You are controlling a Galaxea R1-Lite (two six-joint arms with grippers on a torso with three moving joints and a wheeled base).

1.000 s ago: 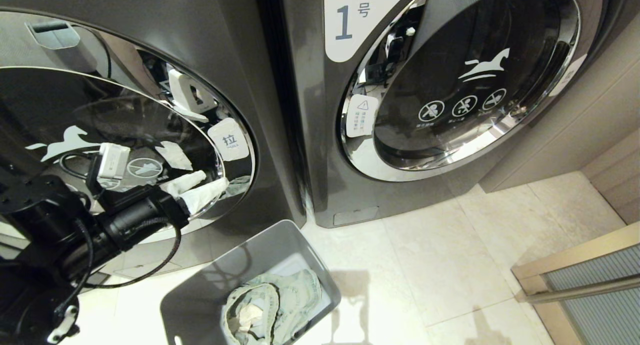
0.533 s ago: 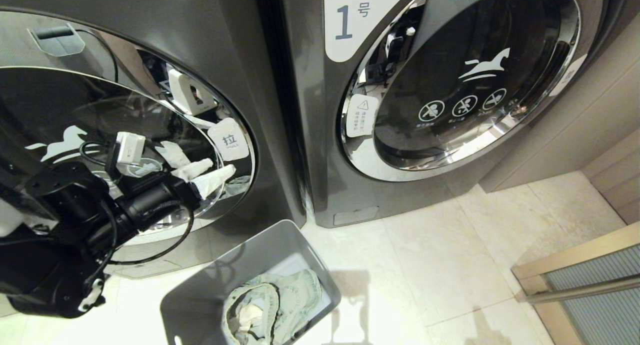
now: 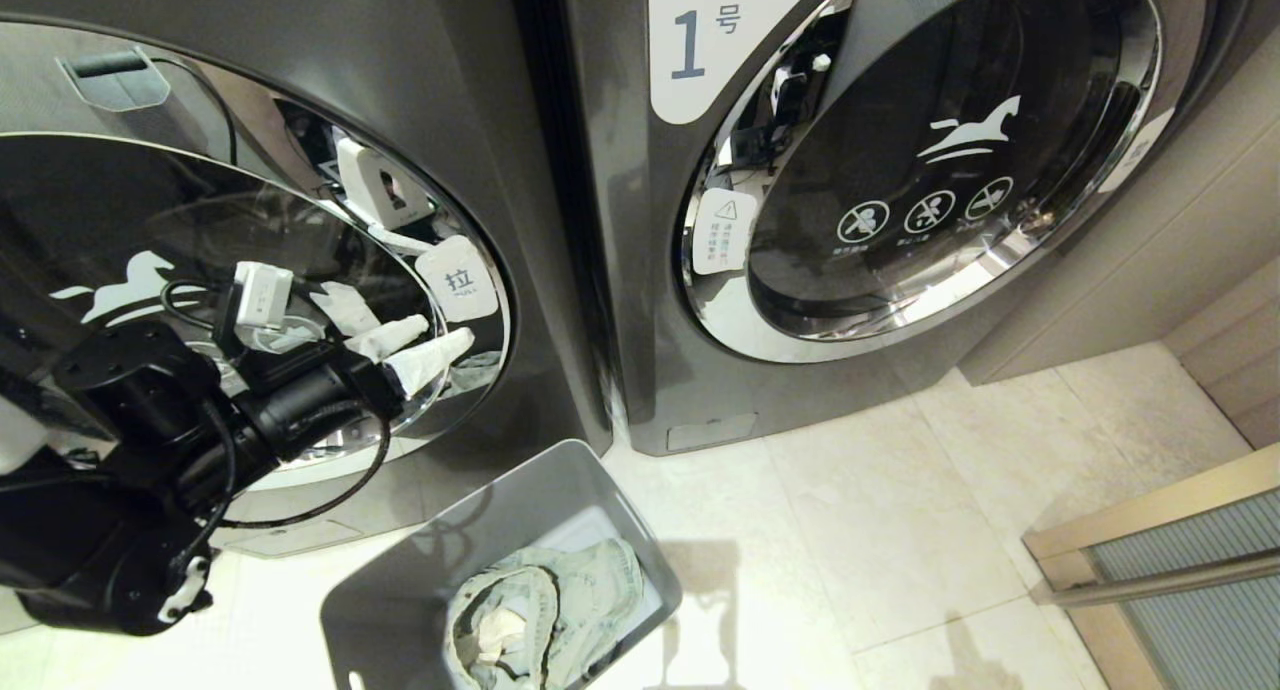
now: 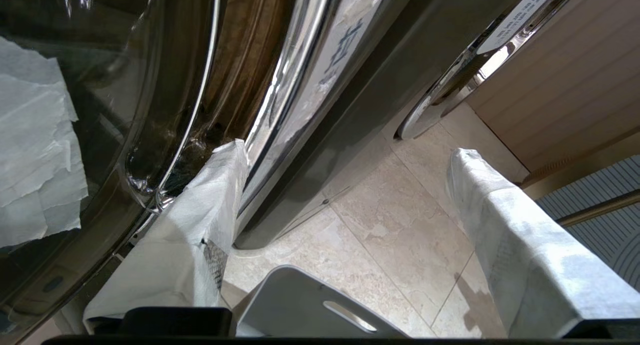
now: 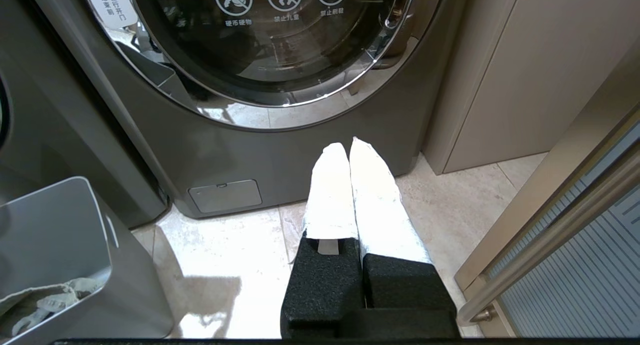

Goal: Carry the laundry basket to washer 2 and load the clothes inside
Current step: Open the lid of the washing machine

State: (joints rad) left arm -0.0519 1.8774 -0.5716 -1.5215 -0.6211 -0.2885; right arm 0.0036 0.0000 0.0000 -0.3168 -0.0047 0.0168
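Washer 2 (image 3: 520, 170) is the dark grey machine on the left; its chrome-ringed glass door (image 3: 200, 220) looks shut. My left gripper (image 3: 447, 330) is open at the door's right rim, just below a small white pull tag (image 3: 457, 278). In the left wrist view one white-wrapped finger (image 4: 220, 185) lies against the chrome rim and the other hangs over the floor, with the left gripper (image 4: 348, 150) holding nothing. The grey laundry basket (image 3: 420, 570) stands on the floor below, with the grey-green clothes (image 3: 540, 610) inside. My right gripper (image 5: 350, 145) is shut and empty, low before washer 1.
Washer 1 (image 3: 900, 170) stands to the right with its door shut. A beige cabinet (image 3: 1150, 250) and a framed sliding door with a metal rail (image 3: 1150, 560) close off the right side. Tiled floor (image 3: 900, 530) lies in front of both machines.
My left arm has moved its open gripper slightly right along the door to the rim by the pull tag. Basket, clothes and right gripper have not moved.
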